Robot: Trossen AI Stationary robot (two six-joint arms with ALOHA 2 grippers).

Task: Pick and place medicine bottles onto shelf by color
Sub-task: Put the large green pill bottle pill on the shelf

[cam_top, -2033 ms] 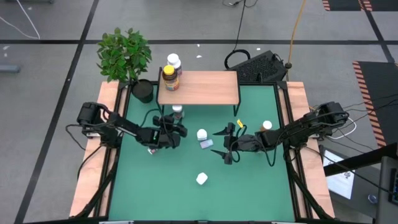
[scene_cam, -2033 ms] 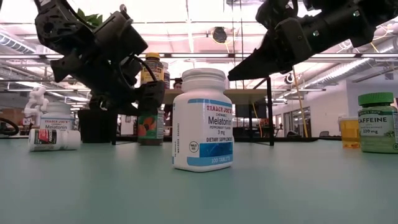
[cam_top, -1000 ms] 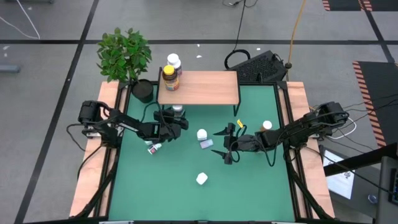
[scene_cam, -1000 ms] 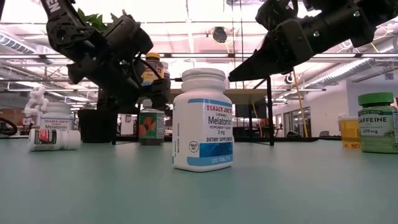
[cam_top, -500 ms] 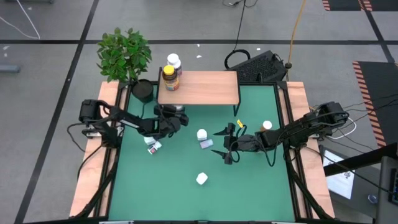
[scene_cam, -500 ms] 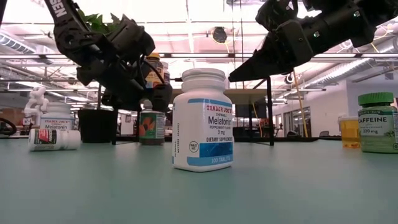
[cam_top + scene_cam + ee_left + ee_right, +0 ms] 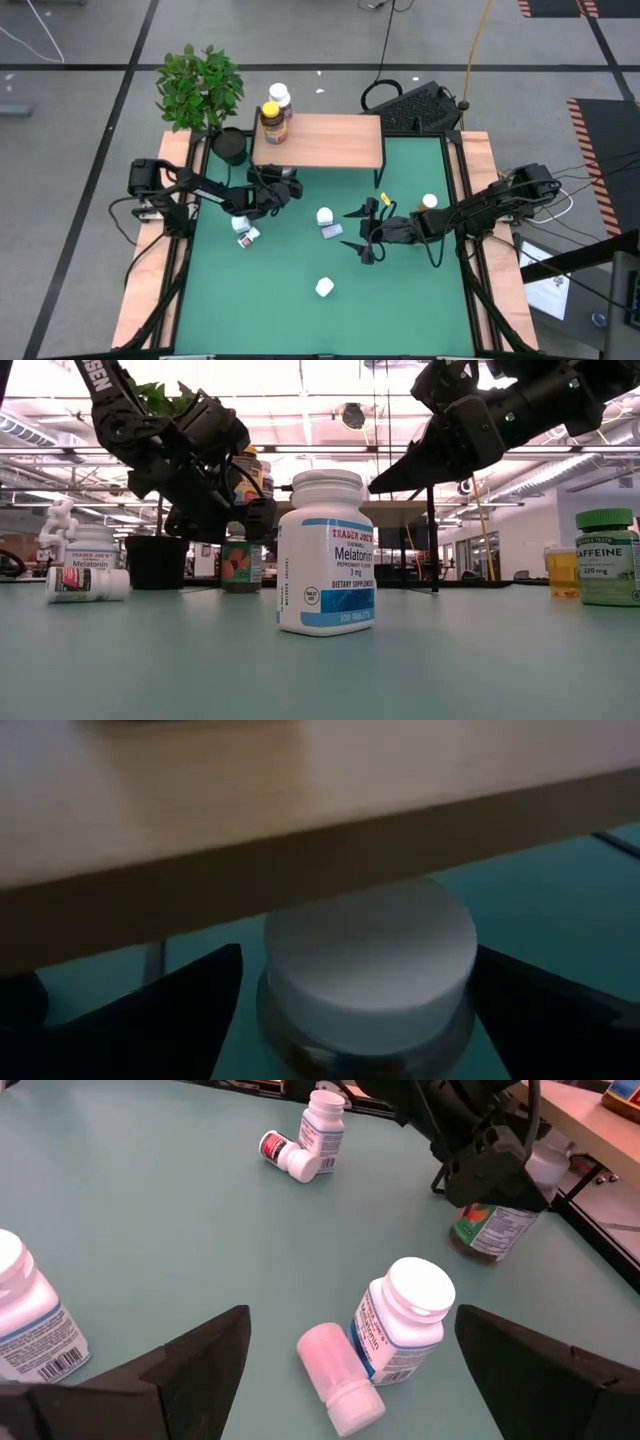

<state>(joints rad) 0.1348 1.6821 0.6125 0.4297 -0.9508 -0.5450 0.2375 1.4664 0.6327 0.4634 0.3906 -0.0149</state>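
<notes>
**A:** So, where is the left pincer (image 7: 283,187) working right now?

**B:** At the near edge of the shelf (image 7: 330,142), on its left side. Its fingers stand apart, one on each side of a white-capped amber bottle (image 7: 370,970) that stands upright on the green worktop (image 7: 300,300), just under the shelf's wooden edge. In the left wrist view the cap sits between the two dark fingers, and I see no contact yet.

**A:** And the right pincer (image 7: 362,230)?

**B:** Also spread wide and holding nothing. It hangs above the middle of the worktop, near an upright white bottle (image 7: 405,1318) and a pale one lying on its side (image 7: 338,1375).

**A:** How should the left arm finish this grasp?

**B:** I'd keep the cap centred between the fingers and close below the cap, on the body, so the bottle does not tip. The shelf edge is right above, so my guess is the bottle has to be drawn back toward the near side before it is lifted, or it will knock the wood.

**A:** Where would it go?

**B:** Two bottles already stand on the shelf's far-left corner: a yellow-capped amber bottle (image 7: 270,123) and a white-capped one (image 7: 279,99). Beside the amber one seems the sensible spot, judging by colour.

**A:** Much left to do?

**B:** Plenty. Several bottles are still on the worktop, including the large Melatonin bottle (image 7: 326,553) in the low view.
</notes>
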